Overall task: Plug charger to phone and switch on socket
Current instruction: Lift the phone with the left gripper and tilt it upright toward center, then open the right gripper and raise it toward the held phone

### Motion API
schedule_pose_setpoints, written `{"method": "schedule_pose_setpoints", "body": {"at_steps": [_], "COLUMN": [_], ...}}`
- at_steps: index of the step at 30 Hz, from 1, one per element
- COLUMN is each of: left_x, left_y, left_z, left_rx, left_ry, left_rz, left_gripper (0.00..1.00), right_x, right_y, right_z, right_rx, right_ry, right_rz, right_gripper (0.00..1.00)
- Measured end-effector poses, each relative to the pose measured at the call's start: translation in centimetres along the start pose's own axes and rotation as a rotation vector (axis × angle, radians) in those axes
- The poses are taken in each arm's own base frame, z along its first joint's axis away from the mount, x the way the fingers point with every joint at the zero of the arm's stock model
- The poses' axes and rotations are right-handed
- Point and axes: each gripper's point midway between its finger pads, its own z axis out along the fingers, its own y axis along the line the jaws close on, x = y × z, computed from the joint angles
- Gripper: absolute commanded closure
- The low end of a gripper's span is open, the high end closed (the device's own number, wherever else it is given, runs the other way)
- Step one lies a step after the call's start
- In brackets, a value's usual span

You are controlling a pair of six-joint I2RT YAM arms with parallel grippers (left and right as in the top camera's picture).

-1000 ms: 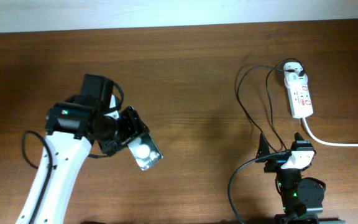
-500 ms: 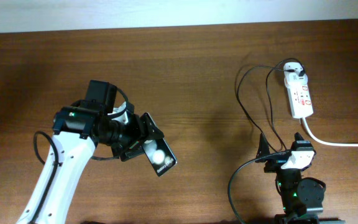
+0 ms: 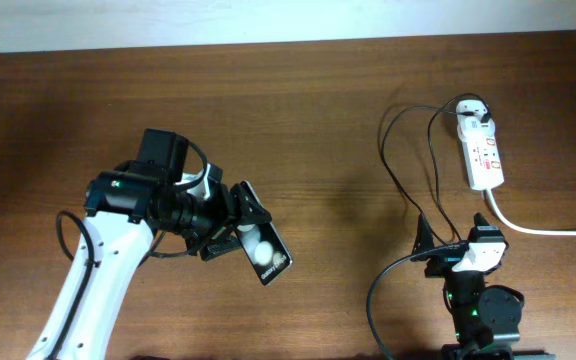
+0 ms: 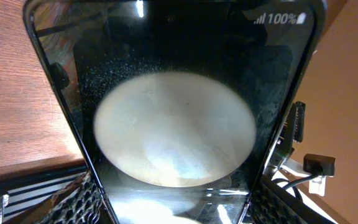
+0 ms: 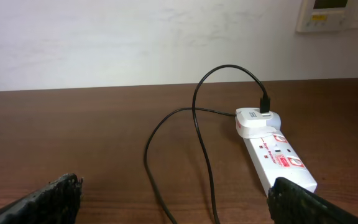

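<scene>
The phone (image 3: 266, 257) sits left of the middle of the table (image 3: 318, 110), and our left gripper (image 3: 230, 233) is pinching it by its long sides, one end pointing down and to the right in the overhead view. From our left wrist the dark glass fills the frame, with a large pale round spot and "100%" in one corner, and ridged pads (image 4: 82, 200) flank its lower edges. Well apart, at the far right of the table, lies the white power strip (image 3: 484, 157) with its red marks, its thick white cord (image 3: 543, 230) running off to the right. A white adapter (image 3: 475, 120) is plugged into its far end. From it the thin black charger cable (image 3: 406, 178) loops out and runs back to our right gripper (image 5: 176, 198), whose fingers stand spread wide with the cable passing between them; we cannot see the plug tip.
</scene>
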Motion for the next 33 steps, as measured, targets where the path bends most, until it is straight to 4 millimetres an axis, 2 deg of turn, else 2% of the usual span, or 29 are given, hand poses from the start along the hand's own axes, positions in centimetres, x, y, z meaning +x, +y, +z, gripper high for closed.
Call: {"method": "schedule_pose_setpoints", "body": {"at_steps": [7, 14, 19, 25, 33], "left_x": [-0.9, -4.3, -5.9, -6.0, -5.8], "left_y": [-0.4, 1.5, 1.5, 1.0, -0.2], "left_z": [0.5, 4.1, 6.3, 7.5, 7.2], "left_rx": [0.017, 0.015, 0.096, 0.169, 0.241], "left_ry": [-0.004, 0.11, 0.199, 0.285, 0.321], "left_rz": [0.009, -0.134, -0.192, -0.238, -0.231], "left_gripper": [0.32, 0.33, 0.33, 0.33, 0.32], "right_x": [0.0, 0.0, 0.0, 0.0, -0.1], "right_y": [0.0, 0.0, 0.0, 0.0, 0.0], "right_z": [0.0, 0.0, 0.0, 0.0, 0.0], "right_rx": [0.0, 0.0, 0.0, 0.0, 0.0], "right_ry": [0.0, 0.0, 0.0, 0.0, -0.003], "right_rz": [0.0, 0.0, 0.0, 0.0, 0.0], "right_gripper": [0.01, 0.01, 0.01, 0.01, 0.01]}}
